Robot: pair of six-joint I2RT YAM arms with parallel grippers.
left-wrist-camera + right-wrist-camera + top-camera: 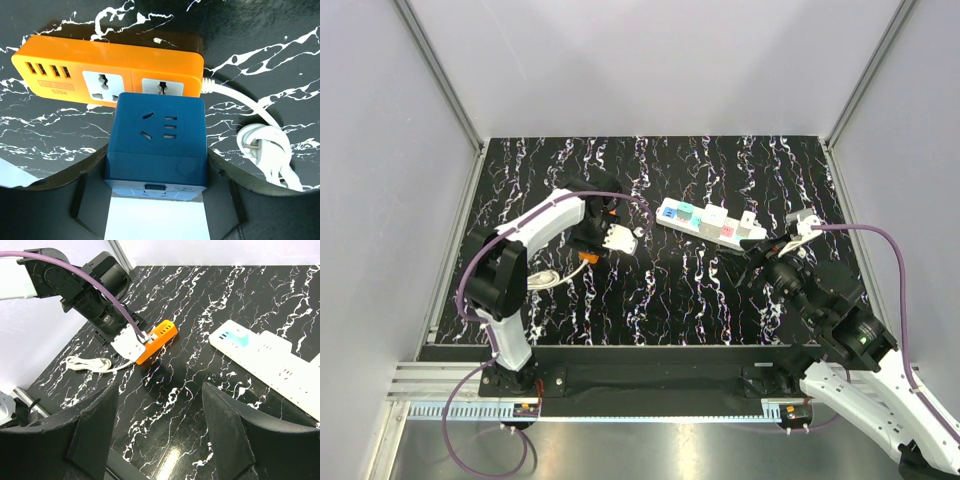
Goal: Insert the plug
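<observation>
Left end effector [156,167]: clenched on the blue cube-shaped plug adapter [157,145], with a dark finger [65,200] on either flank. The lower parts of the fingers are cut off by the bottom edge of the left wrist view.
Plug location: held at the near long edge of the orange rectangular power strip [107,65], left of centre on the black white-veined surface [720,290].
Hidden: the adapter's prongs and underside show in no view. It seems to press against the strip, but I cannot tell whether it is seated in a socket. The cube covers the lower part of the strip's two white-faced sockets.
Left wrist view only: the cube's blue colour and its socket face, four USB slots at one end of the strip, and the plug of the coiled white cable leaving the other end.
Right wrist view: the cube is hidden by the left gripper, and the far long white power strip [265,365] is cut off at the right edge.
Top view: the left arm covers most of the orange strip, so only a small orange corner shows. The blocks on the white strip look like plug adapters.
Right end effector [159,390]: released, fingers wide apart with only bare surface between them, near the right end of the white strip.
</observation>
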